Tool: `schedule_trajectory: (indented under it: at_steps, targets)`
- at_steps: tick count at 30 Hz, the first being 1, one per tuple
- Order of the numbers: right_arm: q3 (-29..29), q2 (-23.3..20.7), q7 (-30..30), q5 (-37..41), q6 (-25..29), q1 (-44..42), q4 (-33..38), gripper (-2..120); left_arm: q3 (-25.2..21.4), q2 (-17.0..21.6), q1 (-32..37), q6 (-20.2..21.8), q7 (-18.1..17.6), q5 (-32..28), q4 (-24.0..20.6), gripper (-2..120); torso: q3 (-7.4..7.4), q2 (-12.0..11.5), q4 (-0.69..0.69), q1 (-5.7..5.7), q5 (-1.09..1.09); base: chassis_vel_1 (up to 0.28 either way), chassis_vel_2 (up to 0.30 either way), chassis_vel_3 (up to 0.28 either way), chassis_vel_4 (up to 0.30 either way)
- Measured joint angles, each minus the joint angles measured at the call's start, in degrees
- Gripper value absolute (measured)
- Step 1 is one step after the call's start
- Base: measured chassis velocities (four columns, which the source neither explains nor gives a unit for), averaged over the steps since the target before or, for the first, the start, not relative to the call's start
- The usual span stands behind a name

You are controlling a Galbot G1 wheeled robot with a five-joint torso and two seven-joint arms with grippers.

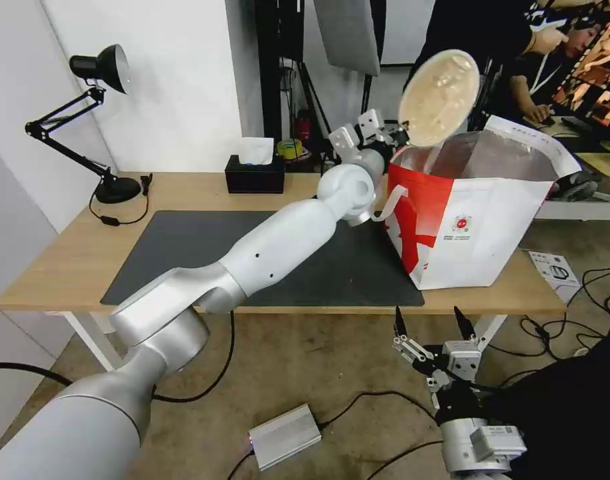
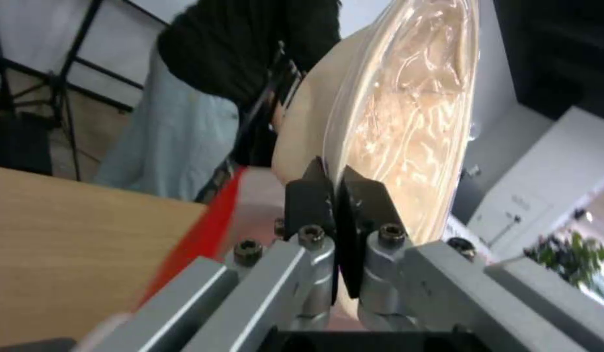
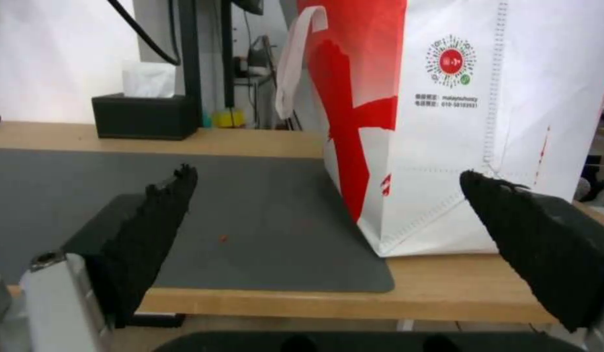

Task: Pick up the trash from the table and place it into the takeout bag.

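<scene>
The left tool [image 1: 399, 137] is clenched on the rim of the tan bowl [image 1: 439, 97], holding it tipped on edge just above the bag's [image 1: 481, 227] open mouth at the end near the red panel. From the head, the bowl's clear lid faces the camera and the silver lining of the bag lies directly below it. The left wrist view gives what the head view cannot: the two black fingers [image 2: 307, 200] pinch the bowl [image 2: 406, 122] at its rim, one on the tan wall side and one on the lid side, with the red edge of the bag [image 2: 207, 230] and the bench [image 2: 67, 234] beneath the tool.

The right tool [image 1: 430, 321] is held out before the bench's [image 1: 185, 190] front edge, higher than the bench top, in front of the bag, its fingers spread apart and holding nothing. Its wrist view looks between the two black fingers [image 3: 152, 230] at the bag [image 3: 458, 146] standing partly on the grey mat [image 3: 262, 215] and partly on bare wood, white loop handle hanging at its red side. Beyond the mat, a black tissue box [image 3: 145, 115] sits at the bench's far edge. A small red scrap [image 3: 223, 238] lies on the mat ahead of this tool.
</scene>
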Motion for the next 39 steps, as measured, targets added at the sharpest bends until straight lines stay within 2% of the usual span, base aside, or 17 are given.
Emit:
schedule_trajectory:
  at_steps: [10,17,30,39]
  targets:
    - [0.0,0.0,0.0,0.0,0.0,0.0,0.0,100,2.96,-0.66,0.19,1.09,3.07,1.74,2.51,0,0.0,0.0,0.0,0.0,-0.01,0.0,0.0,0.0,0.0]
    - [0.0,0.0,0.0,0.0,0.0,0.0,0.0,100,3.72,-0.79,0.87,1.93,3.43,4.3,4.38,0,0.0,0.0,0.0,-0.01,-0.01,0.0,0.0,0.0,0.0]
    - [0.0,0.0,0.0,0.0,0.0,0.0,0.0,100,5.62,0.59,1.52,2.02,3.18,5.93,2.52,0,0.0,0.0,0.0,0.0,-0.01,0.0,0.0,0.0,0.0]
    - [0.0,0.0,0.0,0.0,0.0,0.0,0.0,100,7.65,1.32,1.22,0.96,4.33,11.46,1.36,0,0.0,0.0,0.0,0.0,-0.01,0.0,0.0,0.0,0.0]
